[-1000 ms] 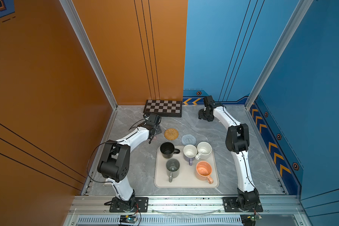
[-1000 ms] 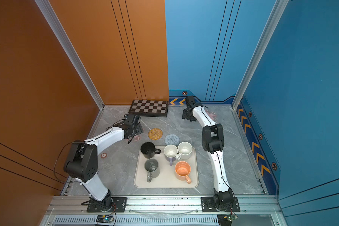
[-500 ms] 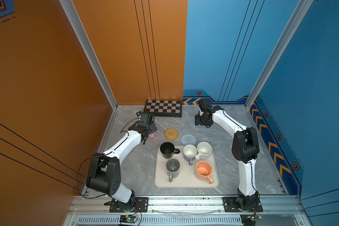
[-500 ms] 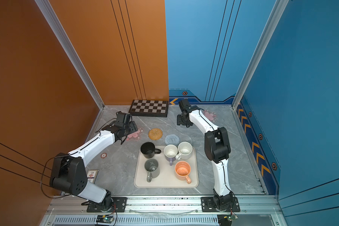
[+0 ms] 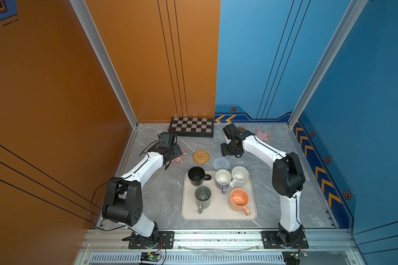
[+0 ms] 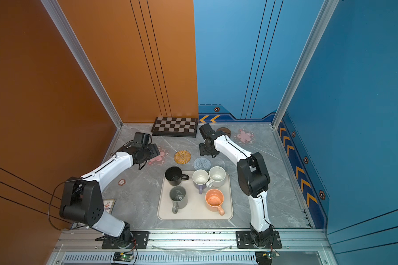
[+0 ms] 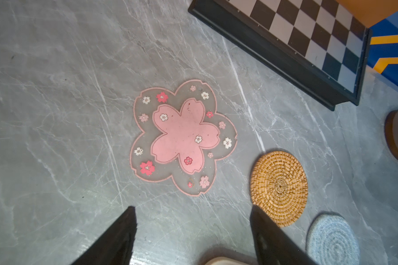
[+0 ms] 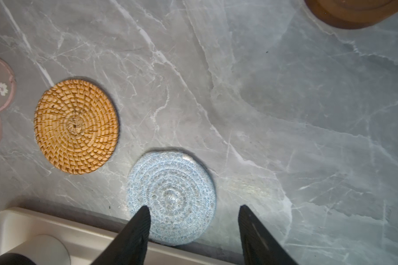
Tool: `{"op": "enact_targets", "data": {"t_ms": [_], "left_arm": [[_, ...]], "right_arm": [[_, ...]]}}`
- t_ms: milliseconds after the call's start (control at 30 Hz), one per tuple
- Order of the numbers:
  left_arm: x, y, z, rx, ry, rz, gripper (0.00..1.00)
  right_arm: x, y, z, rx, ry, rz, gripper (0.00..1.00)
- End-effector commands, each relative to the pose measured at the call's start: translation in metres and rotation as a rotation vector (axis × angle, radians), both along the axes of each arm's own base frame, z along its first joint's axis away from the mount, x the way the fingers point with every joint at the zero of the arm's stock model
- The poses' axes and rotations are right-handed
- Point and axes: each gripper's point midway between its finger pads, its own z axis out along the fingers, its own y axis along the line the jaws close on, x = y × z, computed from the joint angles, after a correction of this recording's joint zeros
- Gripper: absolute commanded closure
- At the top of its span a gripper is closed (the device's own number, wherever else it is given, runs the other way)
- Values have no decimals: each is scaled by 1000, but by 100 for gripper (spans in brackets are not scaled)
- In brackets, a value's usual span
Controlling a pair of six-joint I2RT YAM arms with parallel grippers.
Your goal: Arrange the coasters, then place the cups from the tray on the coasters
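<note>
A robotics lab test cell is shown: a grey marble-look tabletop is boxed in by orange panels and blue panels on aluminium posts. A left arm and a right arm are bolted to an extruded rail, beside an exposed circuit board.

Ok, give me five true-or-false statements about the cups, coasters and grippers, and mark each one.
1. All five cups stand on the tray. True.
2. The black cup sits on the woven coaster. False: it is on the tray, and that coaster is bare.
3. The left gripper is open and holds nothing. True.
4. The right gripper is shut on the blue coaster. False: it is open, and the coaster lies flat on the table.
5. The woven coaster lies between a pink flower coaster and the blue coaster. True.
</note>
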Motion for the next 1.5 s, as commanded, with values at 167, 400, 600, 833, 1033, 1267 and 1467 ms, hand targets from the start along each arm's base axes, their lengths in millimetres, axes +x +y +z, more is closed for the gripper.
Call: {"op": "enact_targets", "data": {"t_ms": [167, 400, 600, 833, 1033, 1267, 1467], "left_arm": [[-1, -5, -13, -21, 64, -5, 23], [-2, -5, -18, -17, 76, 0, 23], [-2, -3, -18, -10, 74, 5, 23], [-1, -2, -18, -7, 73, 11, 23], [0, 1, -17, 2, 69, 19, 23], [7, -2, -20, -1, 75, 19, 23], [12, -8, -23, -10, 79, 20, 23]], "right_arm": [[-8, 30, -37, -22, 52, 51, 37], [-14, 32, -63, -49, 101, 49, 38], [-15, 23, -78, -85, 125, 27, 38], [-6, -1, -95, -114, 154, -29, 39], [10, -23, -99, -117, 158, -85, 40], [39, -36, -90, -73, 127, -137, 39], [60, -31, -88, -38, 114, -145, 40]]}}
